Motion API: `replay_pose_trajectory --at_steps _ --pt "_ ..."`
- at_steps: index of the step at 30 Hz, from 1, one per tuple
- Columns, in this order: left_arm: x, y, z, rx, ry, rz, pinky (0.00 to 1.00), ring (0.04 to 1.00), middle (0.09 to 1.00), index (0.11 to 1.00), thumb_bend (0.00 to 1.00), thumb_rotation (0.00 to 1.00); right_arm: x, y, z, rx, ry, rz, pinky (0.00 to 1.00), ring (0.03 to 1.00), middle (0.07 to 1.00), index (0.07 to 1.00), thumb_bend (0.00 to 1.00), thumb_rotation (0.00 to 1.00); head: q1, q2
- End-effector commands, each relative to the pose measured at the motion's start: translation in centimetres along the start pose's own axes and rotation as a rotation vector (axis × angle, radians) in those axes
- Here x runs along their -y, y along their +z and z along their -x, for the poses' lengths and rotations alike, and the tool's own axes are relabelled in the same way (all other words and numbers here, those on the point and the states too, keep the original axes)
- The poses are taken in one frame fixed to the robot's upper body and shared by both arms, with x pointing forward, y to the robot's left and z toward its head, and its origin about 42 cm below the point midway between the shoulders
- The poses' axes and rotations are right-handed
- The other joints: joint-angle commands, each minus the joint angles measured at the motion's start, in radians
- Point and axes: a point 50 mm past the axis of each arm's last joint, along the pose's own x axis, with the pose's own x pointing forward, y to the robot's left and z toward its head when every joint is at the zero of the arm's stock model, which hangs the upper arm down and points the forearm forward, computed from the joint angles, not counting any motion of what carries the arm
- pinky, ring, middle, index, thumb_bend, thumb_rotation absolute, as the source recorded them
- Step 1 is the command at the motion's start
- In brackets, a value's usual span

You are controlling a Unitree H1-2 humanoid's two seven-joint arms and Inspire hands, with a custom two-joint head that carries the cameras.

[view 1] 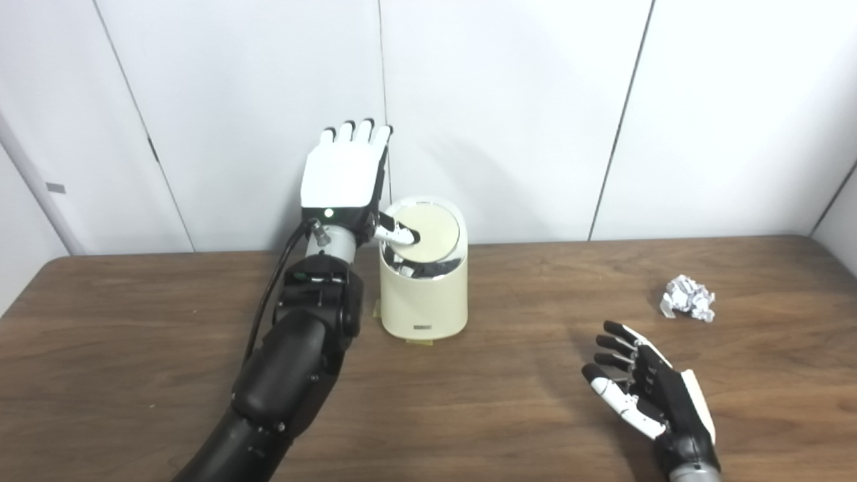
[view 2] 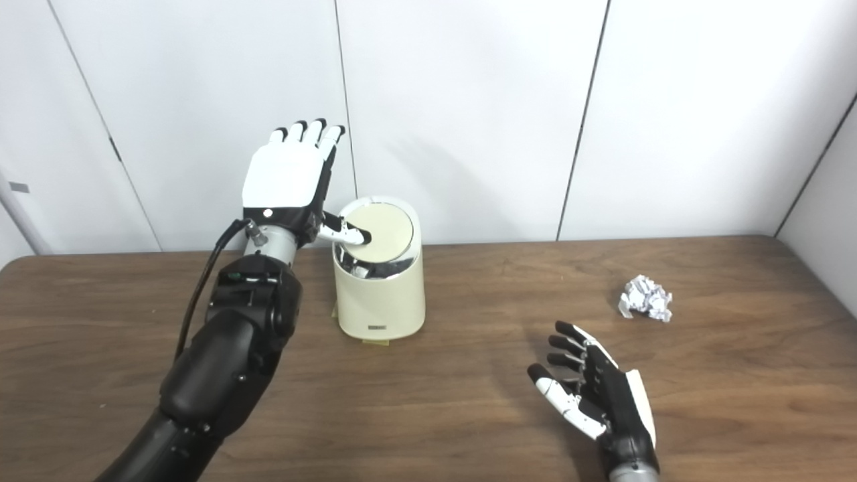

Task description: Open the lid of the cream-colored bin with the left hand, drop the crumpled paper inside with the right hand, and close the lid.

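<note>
A cream-colored bin (view 1: pixel 423 278) stands upright on a wooden tabletop (view 1: pixel 509 375), its long axis vertical and its round lid (view 1: pixel 428 227) tilted to face up and toward the camera.

The left robot hand (view 1: pixel 345 177) is raised just left of the bin, fingers (view 1: pixel 355 132) straight, together and pointing up, back of the hand to the camera, thumb (view 1: pixel 396 233) reaching right onto the lid's left part; it grips nothing. The crumpled paper (view 1: pixel 687 298), a white irregular ball with no clear long axis, lies on the tabletop well to the right of the bin, touched by nothing. The right robot hand (view 1: pixel 643 395) sits low, right of and nearer the camera than the bin, fingers spread, lightly curled and empty, pointing left, apart from the paper.
</note>
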Motion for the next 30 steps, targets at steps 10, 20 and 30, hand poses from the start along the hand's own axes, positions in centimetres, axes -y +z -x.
replay_pose_trajectory --at_steps 10,20,30 --pt "-2.4 0.6 -1.4 0.029 0.087 0.013 1.0 1.0 1.0 1.0 1.0 0.45 -0.9 0.8 -0.3 0.023 0.03 -0.007 0.61 0.733 0.782 0.807 0.4 0.37 -0.006 0.002" --pt "-1.3 0.5 -1.4 0.028 0.056 0.013 1.0 1.0 1.0 1.0 1.0 0.35 -0.9 0.7 -0.3 0.029 0.029 -0.004 0.61 0.728 0.78 0.806 0.41 0.38 -0.01 0.005" --pt "-0.2 0.0 -1.3 0.002 0.03 -0.008 1.0 1.0 1.0 1.0 1.0 0.36 -0.9 1.1 0.0 0.025 0.029 -0.006 0.61 0.731 0.78 0.807 0.41 0.39 -0.019 0.014"
